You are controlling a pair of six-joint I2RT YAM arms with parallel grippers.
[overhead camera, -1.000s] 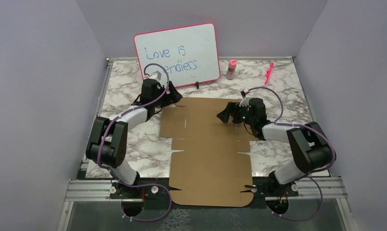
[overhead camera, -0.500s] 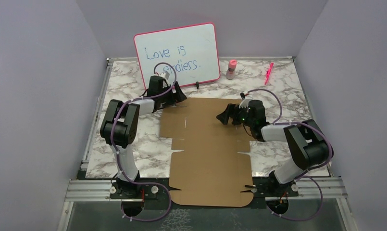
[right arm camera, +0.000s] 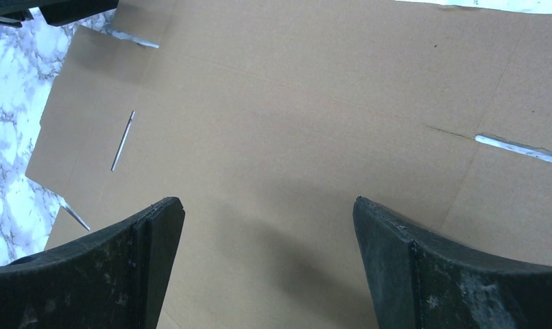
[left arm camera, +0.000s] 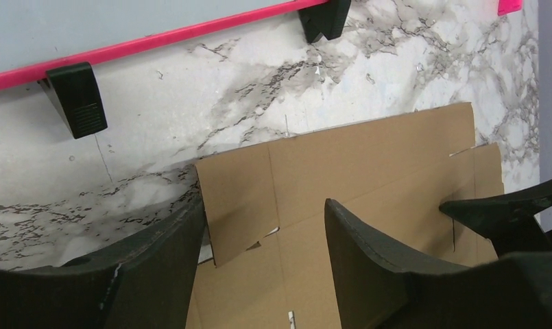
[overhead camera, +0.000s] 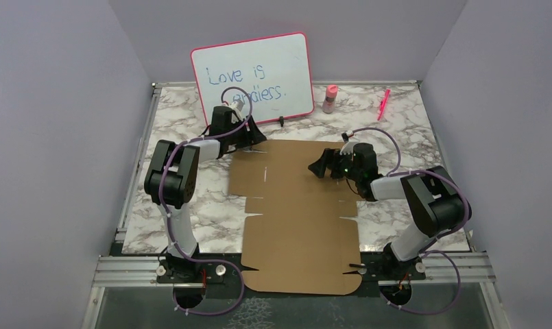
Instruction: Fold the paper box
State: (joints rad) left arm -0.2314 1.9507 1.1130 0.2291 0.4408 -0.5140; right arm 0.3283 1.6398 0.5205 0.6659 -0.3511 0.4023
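Note:
The paper box (overhead camera: 297, 205) is a flat brown die-cut cardboard sheet lying on the marble table, reaching from mid-table to the near edge. My left gripper (overhead camera: 257, 137) is at its far left corner. In the left wrist view the corner flap (left arm camera: 235, 199) is raised slightly and stands between the parted jaws of the left gripper (left arm camera: 265, 205), close to the left finger. My right gripper (overhead camera: 321, 166) hovers over the sheet's far right part. Seen from its wrist, the right gripper (right arm camera: 266, 202) is wide open above bare cardboard (right arm camera: 293, 103), holding nothing.
A pink-framed whiteboard (overhead camera: 252, 77) leans at the back, and its black feet (left arm camera: 77, 99) stand just beyond the left gripper. A pink bottle (overhead camera: 330, 98) and a pink marker (overhead camera: 383, 103) lie at the back right. Grey walls enclose the table.
The left arm has reached farther to the sheet's far left corner, and its jaws have narrowed around the corner flap. The right arm has barely moved.

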